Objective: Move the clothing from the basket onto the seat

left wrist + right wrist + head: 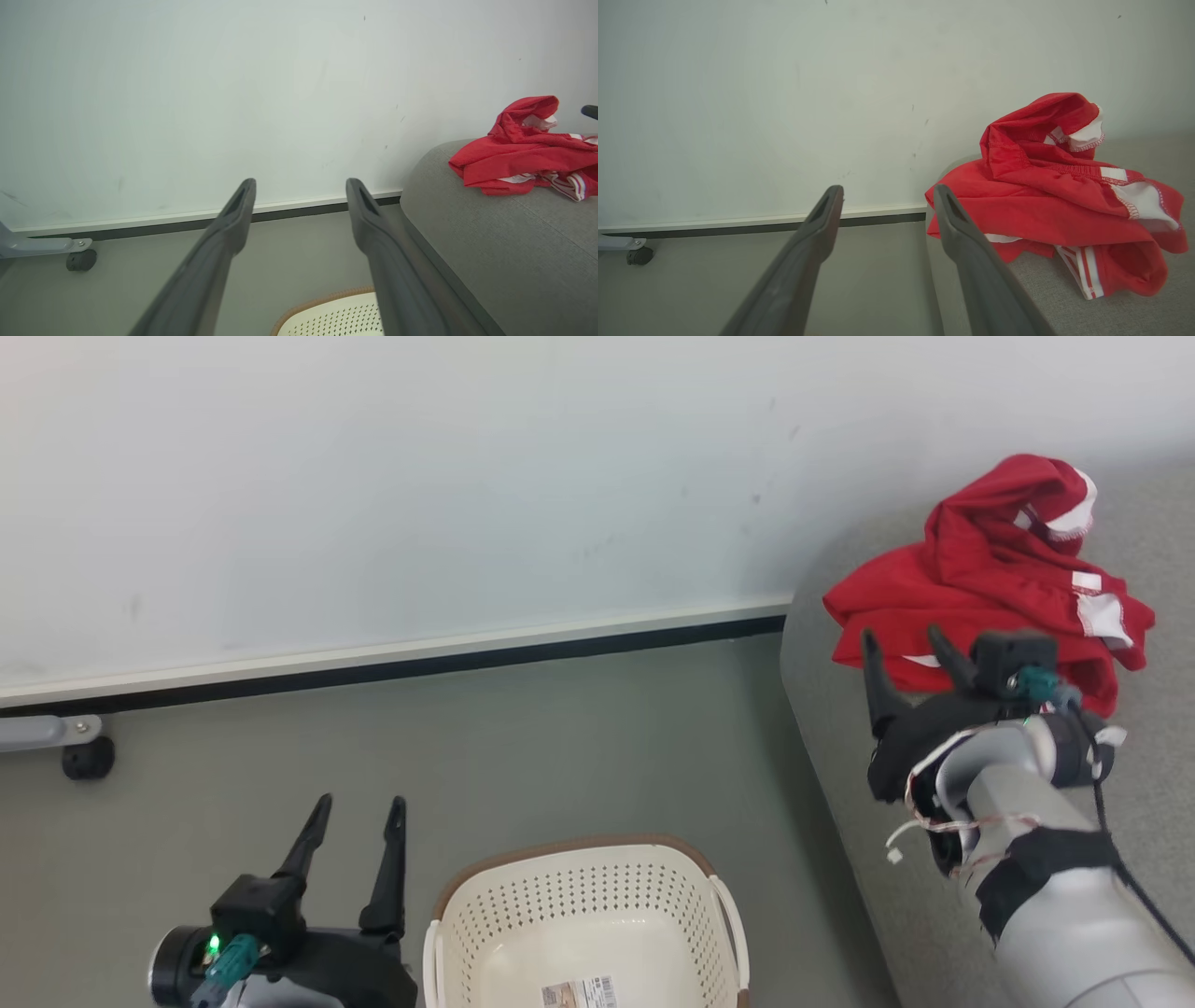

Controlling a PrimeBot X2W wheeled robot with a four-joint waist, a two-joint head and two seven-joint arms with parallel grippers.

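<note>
Clothing (990, 579): a crumpled red heap with white trim and stripes, lying on the seat near its rounded end by the wall.
Seat (831, 747): a grey upholstered sofa, at the right of the head view.
Basket (579, 882): cream and perforated with a brown rim, standing on the floor (523, 747) just beside the seat; a printed label (579, 994) lies on its bottom.
Left hand (361, 800): fingers spread wide with nothing between them, held low just left of the basket and pointing toward the wall.
Right hand (902, 635): fingers spread wide with nothing held, raised over the seat with its tips at the near edge of the clothing; whether they touch it cannot be told.
Caster (89, 758): a dark wheel by the skirting, far left.
</note>
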